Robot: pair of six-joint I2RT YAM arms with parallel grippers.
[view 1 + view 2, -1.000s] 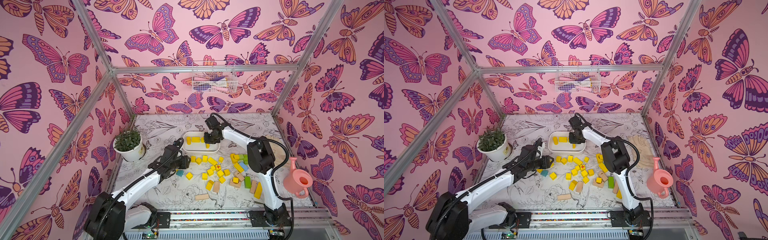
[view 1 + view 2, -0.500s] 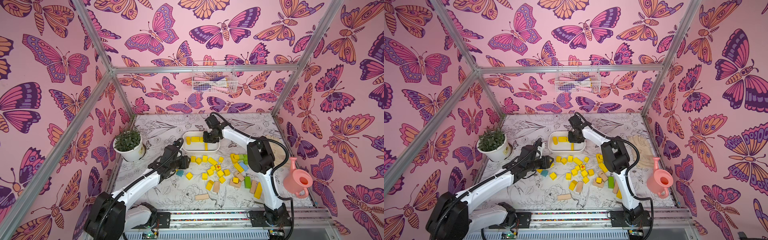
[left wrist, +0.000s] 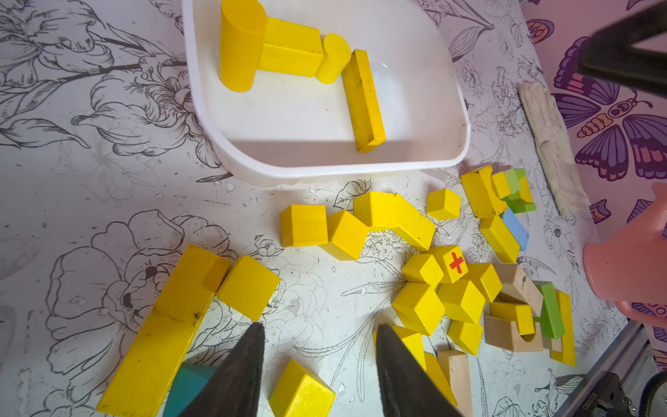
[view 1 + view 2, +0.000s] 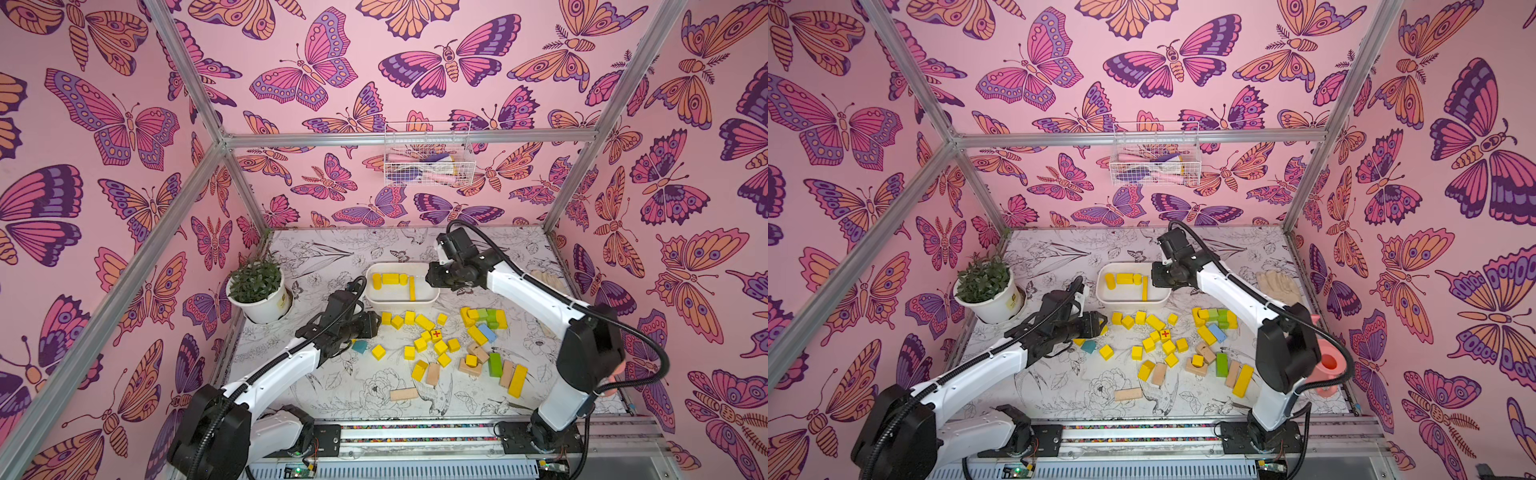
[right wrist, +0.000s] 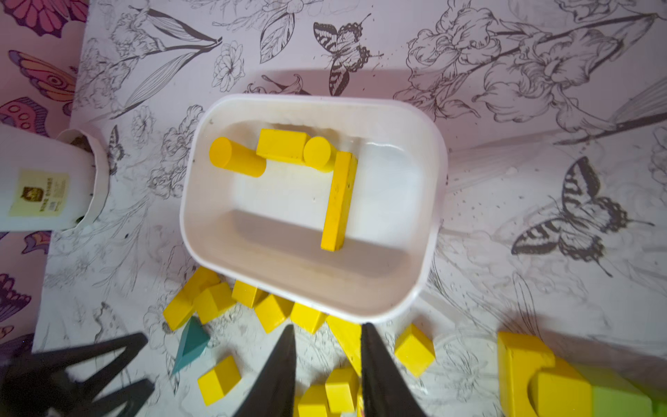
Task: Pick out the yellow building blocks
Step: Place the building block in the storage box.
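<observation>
Counted four yellow building blocks (image 5: 281, 144) inside the one white tub (image 5: 310, 99): two cylinders, one brick and one long bar (image 5: 339, 202). Found about twenty more yellow ones loose on the table (image 4: 332, 399) in front of the tub, among them one cube with a red cross (image 4: 436, 334); could not count exactly, some stacked or hidden. Noted also five tan blocks (image 4: 404, 394), one blue block (image 4: 487, 333), one teal block (image 4: 359, 346), and two or three green blocks (image 4: 494, 365). Found the left gripper (image 3: 320, 328) with jaws spread, empty, above the loose blocks near the teal one. Found the right gripper (image 5: 327, 326) with jaws a little apart, empty, close by the right end of the tub. Noted one potted plant (image 4: 255, 286), one wire basket (image 4: 426, 166), one pink watering can (image 4: 1327, 365).
</observation>
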